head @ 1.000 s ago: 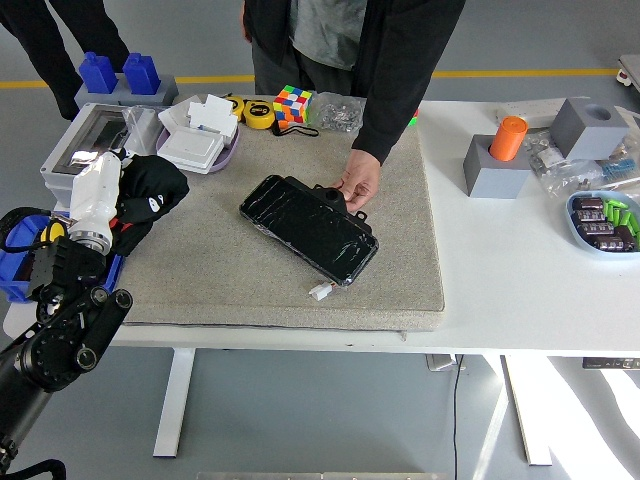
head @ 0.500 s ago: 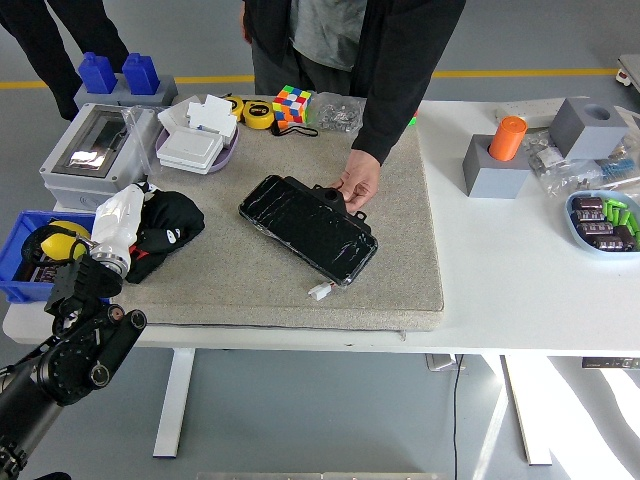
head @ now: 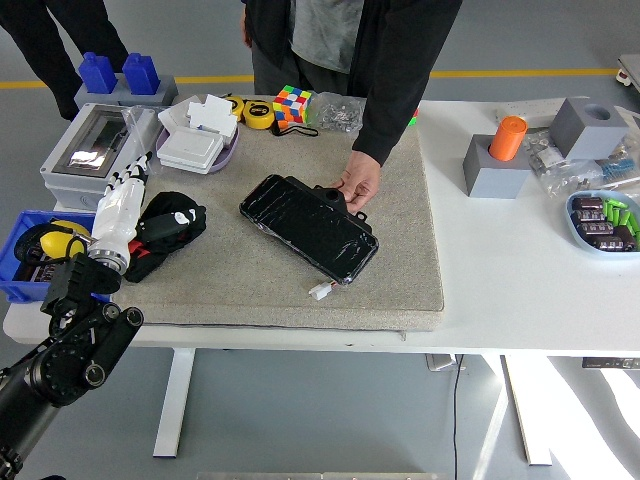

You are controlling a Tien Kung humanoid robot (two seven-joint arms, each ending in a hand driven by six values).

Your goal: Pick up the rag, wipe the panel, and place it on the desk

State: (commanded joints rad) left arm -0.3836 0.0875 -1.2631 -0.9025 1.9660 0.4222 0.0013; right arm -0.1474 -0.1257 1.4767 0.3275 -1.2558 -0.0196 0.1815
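Observation:
The rag (head: pixel 172 226) is a crumpled black cloth with a little red on it, lying at the left edge of the grey mat (head: pixel 400 270). My left hand (head: pixel 121 203) is white, on a black arm from the lower left. It lies just left of the rag with its fingers (head: pixel 134 170) stretched out and pointing away from me, holding nothing. The panel (head: pixel 310 228) is a shiny black slab lying slantwise in the middle of the mat. A person's hand (head: pixel 357 184) rests on the panel's far edge.
A grey electrical box (head: pixel 85 150) and a blue bin (head: pixel 25 262) stand left of my hand. A purple tray (head: pixel 195 146) of white boxes, a tape measure (head: pixel 259 114) and a colour cube (head: pixel 292 103) lie behind. A white connector (head: pixel 322 291) lies near the panel. Grey blocks (head: pixel 498 165) and a bowl (head: pixel 603 221) stand right.
My left hand carried the rag down and right onto the mat, then let go. Its fingers are now stretched out beside the rag. The panel and the person's hand have not moved.

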